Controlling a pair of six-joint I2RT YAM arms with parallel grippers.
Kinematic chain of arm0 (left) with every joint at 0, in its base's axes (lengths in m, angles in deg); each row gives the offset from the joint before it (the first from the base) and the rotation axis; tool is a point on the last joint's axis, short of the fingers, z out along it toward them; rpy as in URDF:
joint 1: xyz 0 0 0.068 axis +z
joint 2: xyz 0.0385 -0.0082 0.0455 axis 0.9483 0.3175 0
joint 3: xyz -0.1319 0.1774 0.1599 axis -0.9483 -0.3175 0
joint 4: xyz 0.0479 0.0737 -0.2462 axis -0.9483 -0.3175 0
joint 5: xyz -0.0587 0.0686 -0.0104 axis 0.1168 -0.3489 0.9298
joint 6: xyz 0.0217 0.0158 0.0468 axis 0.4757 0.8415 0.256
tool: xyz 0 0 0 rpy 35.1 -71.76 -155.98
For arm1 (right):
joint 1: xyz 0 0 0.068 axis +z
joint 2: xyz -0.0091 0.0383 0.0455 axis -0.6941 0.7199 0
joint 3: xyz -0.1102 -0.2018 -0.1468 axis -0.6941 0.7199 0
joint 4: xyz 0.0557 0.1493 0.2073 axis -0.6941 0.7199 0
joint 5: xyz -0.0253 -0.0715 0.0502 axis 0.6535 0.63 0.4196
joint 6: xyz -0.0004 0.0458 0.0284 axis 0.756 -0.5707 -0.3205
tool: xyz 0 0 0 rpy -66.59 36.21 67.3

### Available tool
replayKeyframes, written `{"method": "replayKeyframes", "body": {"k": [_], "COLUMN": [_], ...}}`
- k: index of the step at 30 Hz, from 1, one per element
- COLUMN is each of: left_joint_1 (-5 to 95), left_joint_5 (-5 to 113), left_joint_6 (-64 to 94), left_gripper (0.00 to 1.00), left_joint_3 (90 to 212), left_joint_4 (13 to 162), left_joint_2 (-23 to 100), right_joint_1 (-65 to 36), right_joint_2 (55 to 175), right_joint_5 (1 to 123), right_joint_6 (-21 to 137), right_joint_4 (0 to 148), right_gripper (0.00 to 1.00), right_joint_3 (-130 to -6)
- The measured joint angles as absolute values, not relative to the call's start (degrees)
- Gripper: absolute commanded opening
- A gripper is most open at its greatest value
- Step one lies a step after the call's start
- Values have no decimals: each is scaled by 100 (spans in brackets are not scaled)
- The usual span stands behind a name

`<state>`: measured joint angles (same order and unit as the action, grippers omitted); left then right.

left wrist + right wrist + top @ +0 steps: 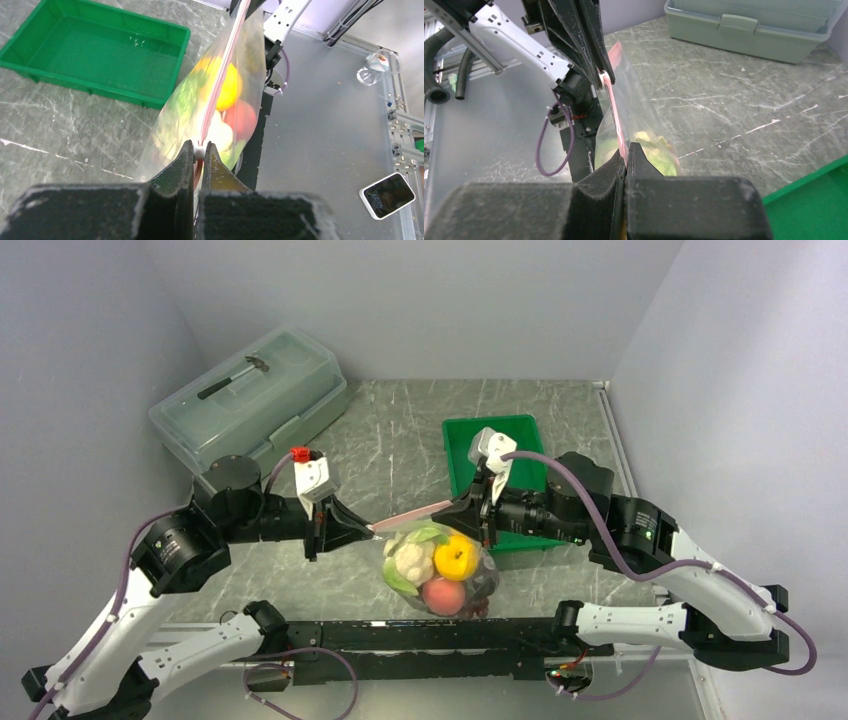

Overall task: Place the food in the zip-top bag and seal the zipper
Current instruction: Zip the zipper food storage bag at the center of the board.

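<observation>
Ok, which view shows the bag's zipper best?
Left wrist: the zipper runs long and unobstructed from the left gripper up across the bag. Right wrist shows it foreshortened; top external shows only a short pink sliver.

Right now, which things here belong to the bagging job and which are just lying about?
Job: zip-top bag, zipper, yellow fruit, cauliflower and peach inside it, left pincer and right pincer, both shut on the zipper.
Lying about: green tray, lidded box.
</observation>
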<state>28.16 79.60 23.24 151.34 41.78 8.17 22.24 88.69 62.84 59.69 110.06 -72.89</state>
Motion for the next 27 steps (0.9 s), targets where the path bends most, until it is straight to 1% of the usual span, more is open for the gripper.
{"method": "replayKeyframes", "body": {"k": [19,27], "left_joint_1": [2816,2816], "left_joint_5": [6843,6620], "left_joint_6": [2350,2291], "left_gripper": [0,0], "left_joint_3": [14916,14817], "left_joint_4": [3821,3797], "left_joint_2": [284,46], "right_joint_1": [2224,2226], "right_joint_2": [8478,8425], "right_joint_5": [7615,8028], "right_joint_6": [5724,5622], "right_joint_4": [11316,11345], "right_gripper": [0,0], "right_joint_3": [-7658,-7750]}}
